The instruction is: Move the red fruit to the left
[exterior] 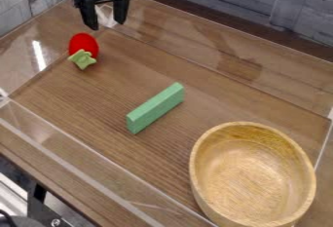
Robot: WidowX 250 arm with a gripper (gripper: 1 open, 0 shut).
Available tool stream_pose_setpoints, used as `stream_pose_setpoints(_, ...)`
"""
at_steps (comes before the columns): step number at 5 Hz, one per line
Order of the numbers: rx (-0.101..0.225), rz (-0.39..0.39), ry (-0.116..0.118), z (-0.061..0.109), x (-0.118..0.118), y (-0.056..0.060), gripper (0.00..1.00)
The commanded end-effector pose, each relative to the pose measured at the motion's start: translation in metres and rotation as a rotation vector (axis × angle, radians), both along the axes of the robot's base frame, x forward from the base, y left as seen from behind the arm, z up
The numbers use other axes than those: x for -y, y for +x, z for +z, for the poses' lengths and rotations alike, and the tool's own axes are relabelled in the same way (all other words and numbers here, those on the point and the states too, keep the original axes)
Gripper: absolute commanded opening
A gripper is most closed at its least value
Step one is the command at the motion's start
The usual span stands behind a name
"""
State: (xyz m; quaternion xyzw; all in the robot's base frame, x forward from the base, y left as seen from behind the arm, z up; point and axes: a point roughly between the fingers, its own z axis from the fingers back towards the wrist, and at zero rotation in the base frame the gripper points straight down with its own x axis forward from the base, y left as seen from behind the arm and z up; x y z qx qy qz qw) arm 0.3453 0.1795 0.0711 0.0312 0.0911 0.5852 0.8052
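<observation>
The gripper is at the upper left of the view, above the far part of the brown wooden table. Its dark fingers stand apart from each other, and there is nothing clamped between them. Behind the fingers a whitish patch can be seen, but what it is exactly, I cannot tell.

The red toy strawberry lies on the table, near the left edge of it, in the far half. It is a little nearer to the camera than the gripper, and the fingers do not hold it. Its light green leafy cap is turned to the near side.

The flat green rectangular block lies slantwise around the middle of the view, well apart from the strawberry. Its far end points to the right. The round light wooden bowl stands at the lower right, to the right of the block and nearer to the camera, not touching it. Its inside is yellowish. In the lower left corner, beside the table, some dark cables are visible
</observation>
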Motion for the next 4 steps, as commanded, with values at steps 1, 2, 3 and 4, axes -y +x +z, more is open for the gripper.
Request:
stream_pose_setpoints(1, 0.093, -0.069, 0.034, 0.048, 0.007, 0.011, 1.00)
stream_pose_setpoints(2, 0.097, -0.133, 0.018, 0.058, 0.016, 0.017, 1.00)
stream_pose_setpoints(3, 0.095, -0.169, 0.014, 0.063, 0.024, 0.017, 1.00)
stream_pose_setpoints(4, 0.092, -0.208, 0.012, 0.067, 0.033, 0.017, 1.00)
